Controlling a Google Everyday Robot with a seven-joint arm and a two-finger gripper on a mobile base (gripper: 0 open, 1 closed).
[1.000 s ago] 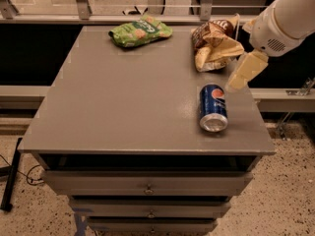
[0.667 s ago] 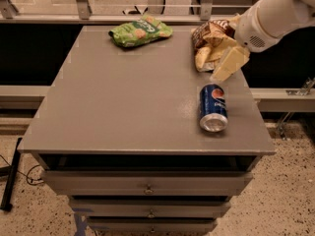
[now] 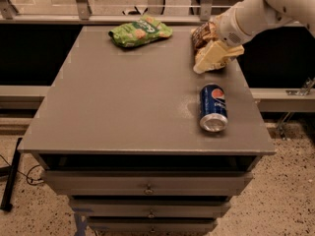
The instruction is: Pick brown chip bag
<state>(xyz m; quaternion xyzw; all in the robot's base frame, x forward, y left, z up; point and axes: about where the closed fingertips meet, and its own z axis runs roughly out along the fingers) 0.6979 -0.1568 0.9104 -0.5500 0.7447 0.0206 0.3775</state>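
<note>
The brown chip bag lies at the far right of the grey table, dark brown and wrinkled, with its near part hidden. My gripper comes in from the upper right on a white arm and is down over the near part of the bag, at or just above it. I cannot tell whether it touches the bag.
A bright green snack bag lies at the far middle of the table. A blue soda can lies on its side near the right edge, in front of the gripper. Drawers are under the tabletop. A railing runs behind the table.
The gripper has moved left and towards the far edge, from beside the can's far end to over the brown chip bag. The can and green bag have not moved.
</note>
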